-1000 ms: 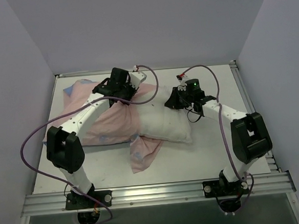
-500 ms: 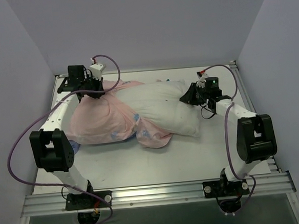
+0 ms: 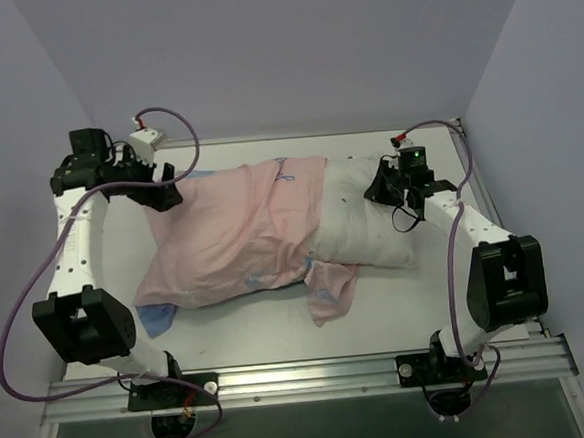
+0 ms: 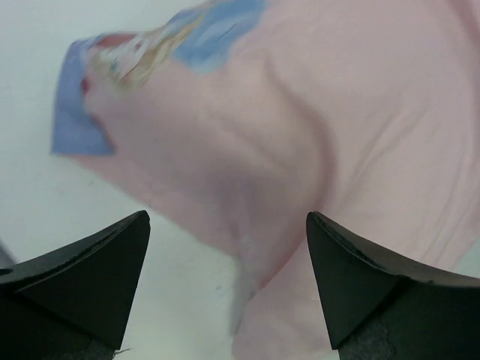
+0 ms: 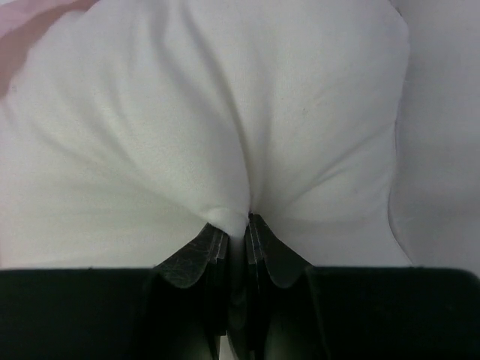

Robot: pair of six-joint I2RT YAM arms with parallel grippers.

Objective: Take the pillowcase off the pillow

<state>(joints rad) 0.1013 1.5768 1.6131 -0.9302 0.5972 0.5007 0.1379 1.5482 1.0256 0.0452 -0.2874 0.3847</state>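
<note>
Pillowcase (image 3: 233,238), pink side out, covers the left part of the pillow (image 3: 369,239) at centre frame, while the right gripper (image 5: 238,232) pinches the pillow's bare right end and the left gripper (image 4: 226,219) hangs open at upper left.

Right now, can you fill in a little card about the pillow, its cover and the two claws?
pillow: white, lying on the table, right end bare
pillowcase: pink side out, over the pillow's left part
left claw: open, nothing in it, above the pillowcase
right claw: shut, pinching the pillow's right end
job: pillowcase not fully on yet
</note>
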